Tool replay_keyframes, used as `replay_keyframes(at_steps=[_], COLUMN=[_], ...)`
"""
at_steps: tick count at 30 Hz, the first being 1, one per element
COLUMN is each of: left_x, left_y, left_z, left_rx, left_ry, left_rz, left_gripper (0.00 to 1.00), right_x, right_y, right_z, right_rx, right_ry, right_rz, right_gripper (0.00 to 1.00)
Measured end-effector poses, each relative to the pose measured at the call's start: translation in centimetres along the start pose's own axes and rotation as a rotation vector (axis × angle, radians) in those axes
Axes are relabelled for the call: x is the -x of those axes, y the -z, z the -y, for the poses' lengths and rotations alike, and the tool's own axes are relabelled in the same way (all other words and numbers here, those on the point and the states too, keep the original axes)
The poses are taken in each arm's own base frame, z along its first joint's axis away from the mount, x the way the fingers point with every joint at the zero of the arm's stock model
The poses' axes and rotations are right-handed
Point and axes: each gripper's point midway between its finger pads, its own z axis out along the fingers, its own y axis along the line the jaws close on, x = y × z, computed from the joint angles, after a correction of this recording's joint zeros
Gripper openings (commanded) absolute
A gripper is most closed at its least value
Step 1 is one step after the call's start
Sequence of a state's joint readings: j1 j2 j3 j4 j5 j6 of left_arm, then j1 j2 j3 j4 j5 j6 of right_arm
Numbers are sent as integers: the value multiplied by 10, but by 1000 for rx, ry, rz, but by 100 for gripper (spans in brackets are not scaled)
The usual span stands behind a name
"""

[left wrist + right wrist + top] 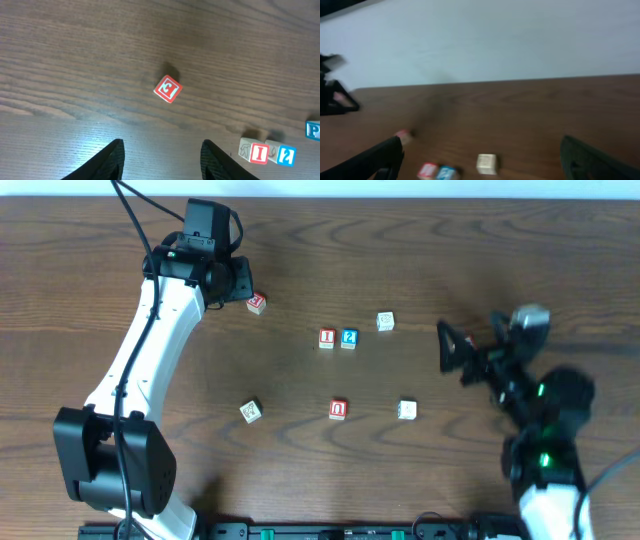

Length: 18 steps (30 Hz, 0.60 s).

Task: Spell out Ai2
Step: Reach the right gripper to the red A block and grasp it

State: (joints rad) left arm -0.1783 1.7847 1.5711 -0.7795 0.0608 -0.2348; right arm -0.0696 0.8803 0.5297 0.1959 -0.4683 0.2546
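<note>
The red-framed "I" cube (326, 338) and the blue-framed "2" cube (349, 338) stand side by side at the table's middle. They also show in the left wrist view, "I" (258, 153) and "2" (286, 155), and blurred in the right wrist view, "I" (427, 171) and "2" (446, 173). No "A" face shows. A red-faced cube (256, 302) (167, 89) lies tilted just ahead of my left gripper (243, 280) (162, 145), which is open and empty; its mark looks like a "3". My right gripper (452, 352) (480, 144) is open and empty, off to the right of the cubes.
A pale cube (385, 321) (486, 163) lies to the right of the "2"; a blue "P" face (313, 130) shows at the left wrist view's edge. Nearer the front lie a pale cube (250, 411), the red-framed "U"/"O" cube (339, 409) and another pale cube (406, 409).
</note>
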Motion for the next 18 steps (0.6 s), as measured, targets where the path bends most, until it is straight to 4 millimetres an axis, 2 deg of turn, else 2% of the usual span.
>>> replay_keyframes(at_steps=[4,8,11,13,15,18], left_x=[0,1,1,1,1,2], left_y=[0,0,0,0,0,0], left_z=[-2,-2,-2,-2,-2,-2], left_rx=[9,12,14,14,14,14], left_ry=[0,0,0,0,0,0], left_rz=[3,4,6,7,7,8], left_gripper=[52,53,53,53,53,53], right_x=[18,12,-3,-15,-28,-50], right_y=[-26,-42,-55,-65,-72,-75], right_z=[-13,-15,4,21,37,62], right_rx=[147,227,192,140,72,-111], right_ry=[-43,-119,-241,-341,-441,-594], right_rz=[-29,-52,-128,-206,-297,-464], right_gripper=[100,99,95,88,88,83])
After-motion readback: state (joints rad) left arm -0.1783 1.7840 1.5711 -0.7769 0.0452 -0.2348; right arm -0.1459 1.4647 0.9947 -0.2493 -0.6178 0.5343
